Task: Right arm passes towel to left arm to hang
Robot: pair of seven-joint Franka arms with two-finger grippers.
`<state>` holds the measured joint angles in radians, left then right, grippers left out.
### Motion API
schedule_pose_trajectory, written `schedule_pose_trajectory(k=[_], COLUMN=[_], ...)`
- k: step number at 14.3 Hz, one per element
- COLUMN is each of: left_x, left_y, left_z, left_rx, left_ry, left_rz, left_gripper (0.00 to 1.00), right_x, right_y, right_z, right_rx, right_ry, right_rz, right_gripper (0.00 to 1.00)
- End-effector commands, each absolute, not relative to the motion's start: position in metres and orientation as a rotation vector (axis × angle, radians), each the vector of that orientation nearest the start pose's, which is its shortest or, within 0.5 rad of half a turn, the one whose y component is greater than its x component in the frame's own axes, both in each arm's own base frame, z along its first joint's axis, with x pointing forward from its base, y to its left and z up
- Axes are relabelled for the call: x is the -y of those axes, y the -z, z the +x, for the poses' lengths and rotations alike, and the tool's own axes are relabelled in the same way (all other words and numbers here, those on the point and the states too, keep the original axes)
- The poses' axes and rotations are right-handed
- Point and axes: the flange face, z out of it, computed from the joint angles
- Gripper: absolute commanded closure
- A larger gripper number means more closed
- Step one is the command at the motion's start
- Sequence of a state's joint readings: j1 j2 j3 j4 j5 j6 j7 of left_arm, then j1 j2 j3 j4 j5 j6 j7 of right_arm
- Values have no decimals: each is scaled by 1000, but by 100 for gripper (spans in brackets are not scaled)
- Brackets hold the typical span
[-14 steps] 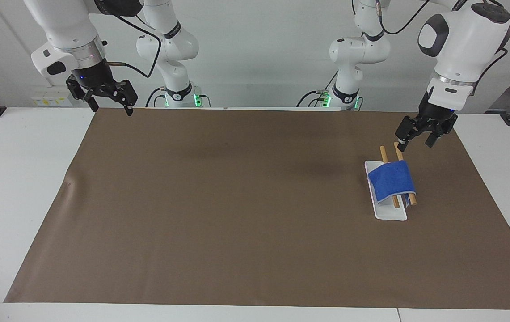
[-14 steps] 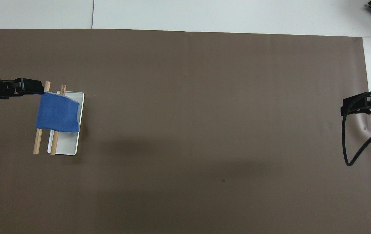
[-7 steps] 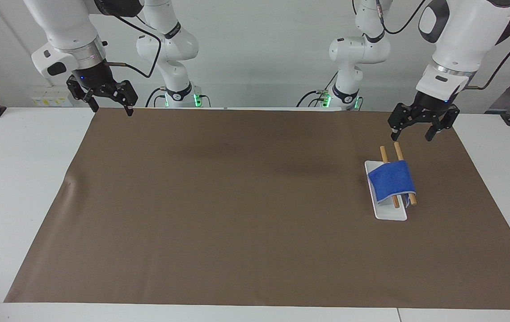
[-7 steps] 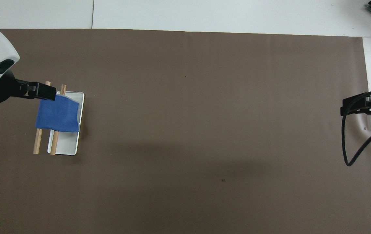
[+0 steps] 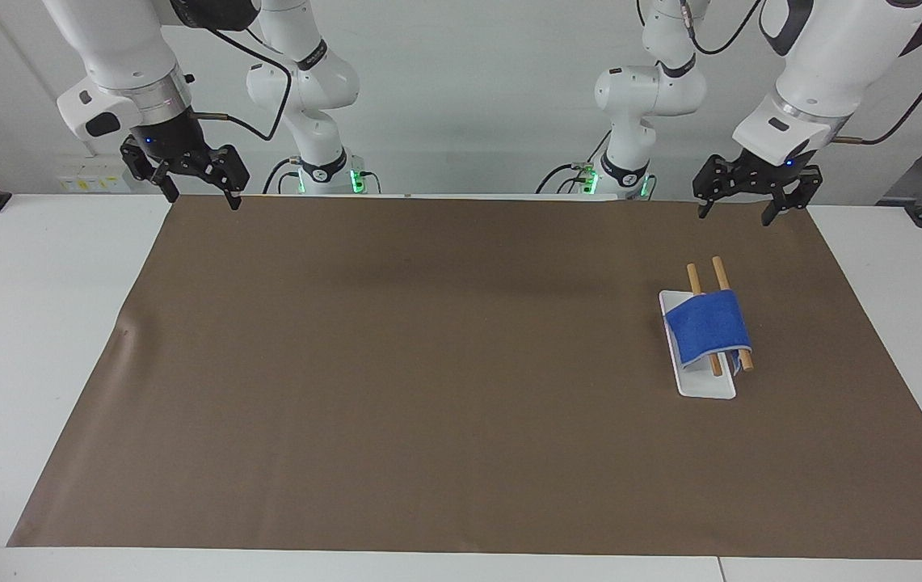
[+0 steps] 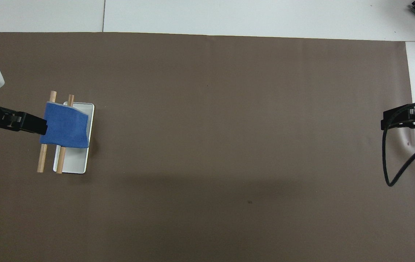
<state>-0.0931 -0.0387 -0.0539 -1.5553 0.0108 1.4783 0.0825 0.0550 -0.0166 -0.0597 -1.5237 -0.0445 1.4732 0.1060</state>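
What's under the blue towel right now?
The small blue terry towel drapes over two wooden rods above a white rectangular tray. The rods' middles and the rack's supports are covered.

Small bright blue rectangular towel (image 5: pixel 708 327): terry cloth, nappy and matt. It is draped over two pale round wooden dowels (image 5: pixel 722 275), smooth and unvarnished in look. White rectangular rack base (image 5: pixel 707 386): plastic by appearance, smooth with a slight sheen. Large brown table mat (image 5: pixel 428 372): thin matt sheet, paper-like, faintly creased near the right arm's end. White table (image 5: pixel 24 323): smooth, matt. White jointed robot arms: glossy moulded shells with brushed silver metal wrist rings; black clawed grippers, matt. Black cable (image 6: pixel 398 160): smooth rubbery sheath.
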Motion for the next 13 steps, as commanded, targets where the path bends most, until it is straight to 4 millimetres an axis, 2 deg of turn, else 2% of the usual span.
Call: schedule_pose_trajectory(k=[1,4,7,9,12,13], left_x=[72,57,56,49,40,43], left_y=[-654,-653,-653,-653,-653,-655], left_z=[515,517,517,519,519,519], left_rx=[-370,-331,-325,-304,-281,-287], left_ry=[-84,-114,-116,-114,-114,-102], left_rz=[-3117,-3137,-3141,-3156,-3151,-3147], left_gripper=[0,0,0,0,0,0], right_x=[10,5,0,1,2,2], right_y=[-647,-648,-654,-659,-655,-656], right_z=[532,533,533,535,534,534], right_rx=[-149,-130,-125,-146,-171,-172], right_ry=[-45,-40,-25,-22,-19,-17], right_rz=[-3169,-3167,-3164,-3099,-3099,-3105], right_gripper=[0,0,0,0,0,0])
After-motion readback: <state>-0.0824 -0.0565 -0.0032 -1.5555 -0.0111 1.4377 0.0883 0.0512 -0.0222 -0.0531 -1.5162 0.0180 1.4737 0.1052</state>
